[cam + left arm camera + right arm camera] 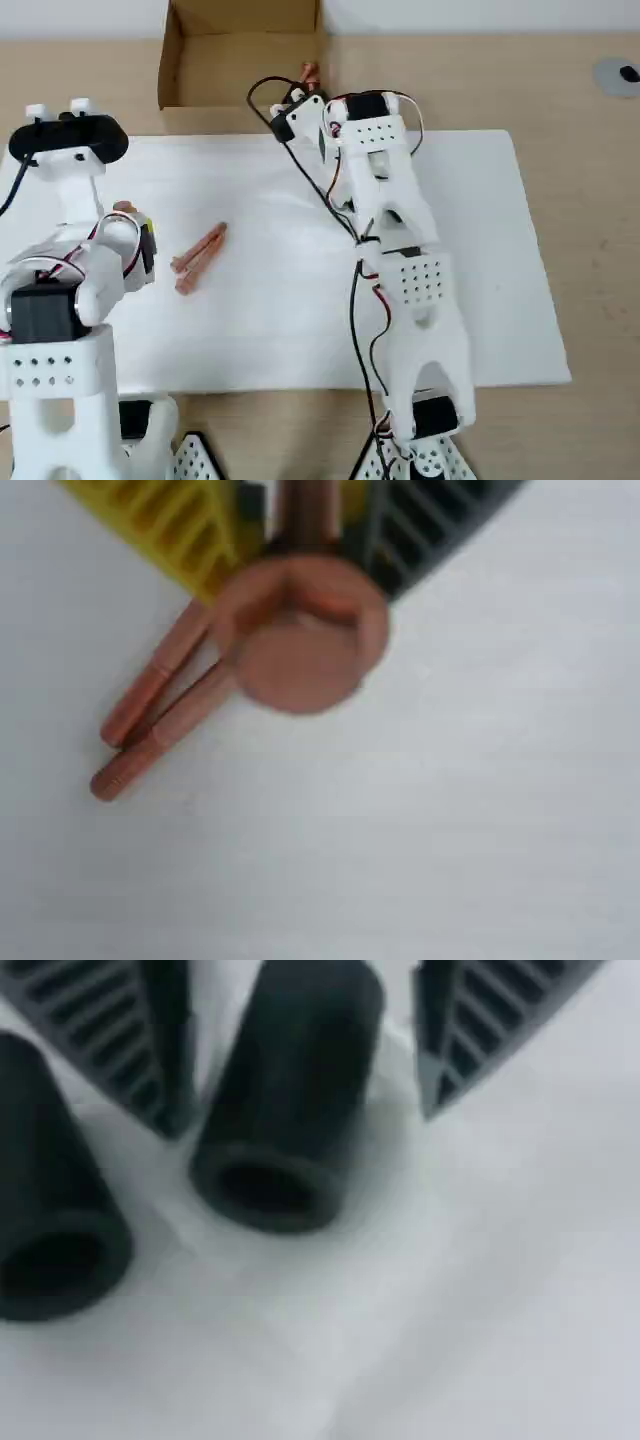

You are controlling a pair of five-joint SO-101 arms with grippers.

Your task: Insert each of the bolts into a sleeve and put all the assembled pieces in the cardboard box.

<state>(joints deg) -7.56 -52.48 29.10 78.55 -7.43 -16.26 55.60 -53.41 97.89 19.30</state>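
My left gripper (300, 575), with one yellow and one black finger, is shut on a copper bolt (300, 645) whose round head faces the camera. In the high view that bolt (124, 207) hangs at the left gripper (135, 228), over the white mat's left side. Two more bolts (155, 720) lie side by side on the mat (200, 258). My right gripper (300, 1110) stands open astride a black sleeve (285, 1100) lying on the mat, with a gap at one finger. A second sleeve (55, 1230) lies beside it. The right gripper (308, 122) is near the cardboard box (175, 60).
The white mat (480, 260) covers the middle of the wooden table. A copper piece (310, 71) lies by the box's near right corner. A grey disc (618, 75) sits at the far right. The arm bases stand at the front edge.
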